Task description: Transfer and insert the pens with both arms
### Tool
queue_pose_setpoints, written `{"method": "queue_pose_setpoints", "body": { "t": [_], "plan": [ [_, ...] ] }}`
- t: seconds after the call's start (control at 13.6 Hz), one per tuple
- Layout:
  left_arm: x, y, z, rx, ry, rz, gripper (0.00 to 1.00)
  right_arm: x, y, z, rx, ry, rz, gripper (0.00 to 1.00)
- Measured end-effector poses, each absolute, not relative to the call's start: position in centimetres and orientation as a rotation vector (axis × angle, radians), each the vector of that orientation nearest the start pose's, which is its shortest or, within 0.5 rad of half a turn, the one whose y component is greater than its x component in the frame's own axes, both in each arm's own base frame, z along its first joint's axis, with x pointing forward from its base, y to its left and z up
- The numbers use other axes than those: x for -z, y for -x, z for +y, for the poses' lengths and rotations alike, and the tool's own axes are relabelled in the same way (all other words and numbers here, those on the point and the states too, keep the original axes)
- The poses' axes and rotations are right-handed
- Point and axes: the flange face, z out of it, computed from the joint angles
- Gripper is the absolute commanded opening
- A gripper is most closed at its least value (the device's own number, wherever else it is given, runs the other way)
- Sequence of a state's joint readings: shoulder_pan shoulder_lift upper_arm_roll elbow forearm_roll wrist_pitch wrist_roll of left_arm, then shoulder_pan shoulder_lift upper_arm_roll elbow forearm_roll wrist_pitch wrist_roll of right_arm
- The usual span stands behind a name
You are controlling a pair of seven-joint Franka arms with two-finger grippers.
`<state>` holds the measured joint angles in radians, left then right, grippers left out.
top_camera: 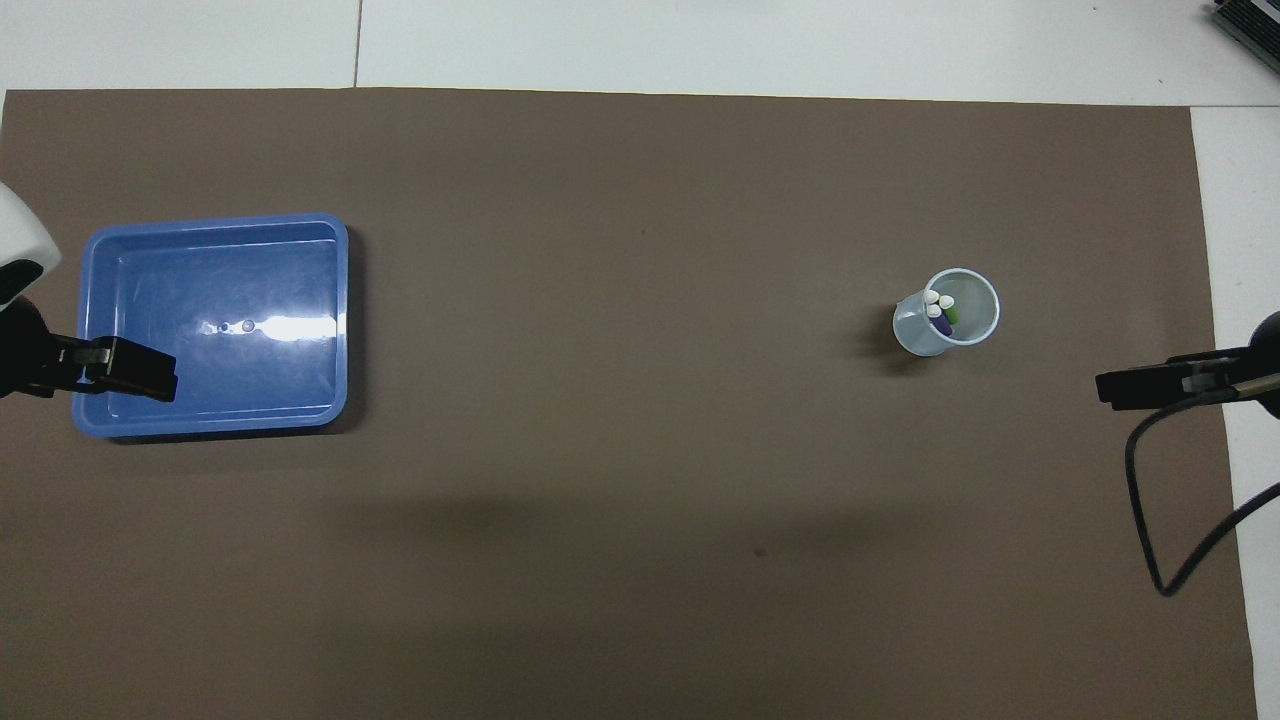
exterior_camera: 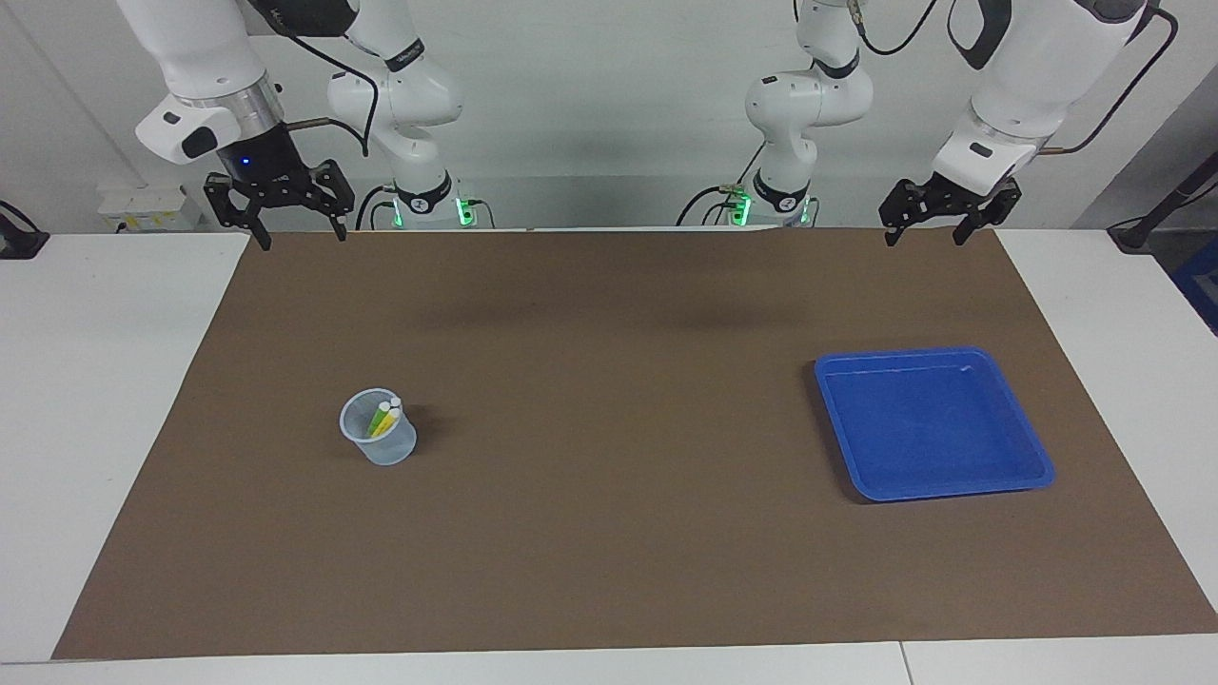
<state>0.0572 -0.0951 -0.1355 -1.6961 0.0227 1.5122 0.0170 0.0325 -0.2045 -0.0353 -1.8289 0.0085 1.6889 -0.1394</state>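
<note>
Three pens (exterior_camera: 384,417) are seen standing in a clear cup (exterior_camera: 379,440) on the brown mat (exterior_camera: 609,533), toward the right arm's end.

The right gripper (exterior_camera: 297,238) and left gripper (exterior_camera: 925,235) are held wide and empty high over the mat's two side ends. A blue tray (exterior_camera: 1037,457) is set toward the left arm's end.

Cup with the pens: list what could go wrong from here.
1. The cup is small, looks light and stands loose on the brown mat; a gripper reaching in could tip it.
2. The three pens lean bunched together, so closing on one may catch or drag its neighbours.
3. Both the right gripper and the left gripper hang open and high over the two side ends of the mat; any handover in the air could drop a thin pen.
</note>
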Motion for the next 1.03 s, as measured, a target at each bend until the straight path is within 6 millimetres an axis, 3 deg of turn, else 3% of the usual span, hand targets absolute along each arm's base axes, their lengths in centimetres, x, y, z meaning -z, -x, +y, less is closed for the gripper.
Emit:
{"method": "queue_pose_setpoints", "body": {
  "t": [0.66,1.03],
  "plan": [
    [-61.15,-51.52,-4.11,-0.137,3.097,0.145,1.0,-61.81,-49.42,-0.27,0.047,3.12,-0.212,1.0],
    [-61.15,-51.52,-4.11,-0.137,3.097,0.145,1.0,-62.7,-48.9,-1.05,0.027,3.103,-0.175,1.0]
  ]
}}
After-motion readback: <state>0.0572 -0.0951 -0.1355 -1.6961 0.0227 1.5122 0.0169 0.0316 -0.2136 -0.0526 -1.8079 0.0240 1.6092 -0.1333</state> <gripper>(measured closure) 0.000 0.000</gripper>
